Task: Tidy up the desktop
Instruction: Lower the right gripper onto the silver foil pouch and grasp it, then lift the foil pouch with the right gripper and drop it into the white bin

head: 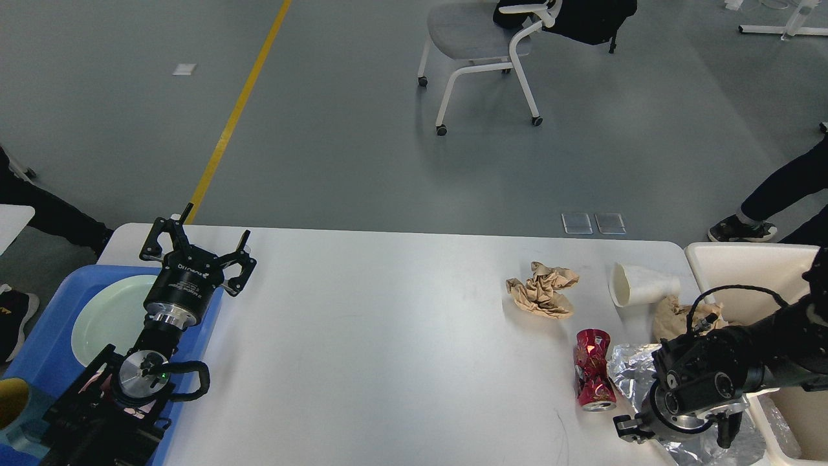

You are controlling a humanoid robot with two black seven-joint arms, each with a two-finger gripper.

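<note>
White desktop (388, 336) spread across the middle, littered at right.
Counted there: two crumpled brown papers (542, 289), one crushed red can (595, 378), one paper cup (640, 285), one foil sheet (631, 372). Left gripper (195, 241) splayed wide, holding nothing; right gripper (673, 432) over foil, jaw state impossible to tell.

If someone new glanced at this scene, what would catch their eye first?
Probably the crushed red can lying on the desktop near its right end, next to crinkled silver foil under the right gripper. Behind them sit a crumpled brown paper and a tipped white paper cup. Far left, the left gripper hangs open above a blue tray.
</note>
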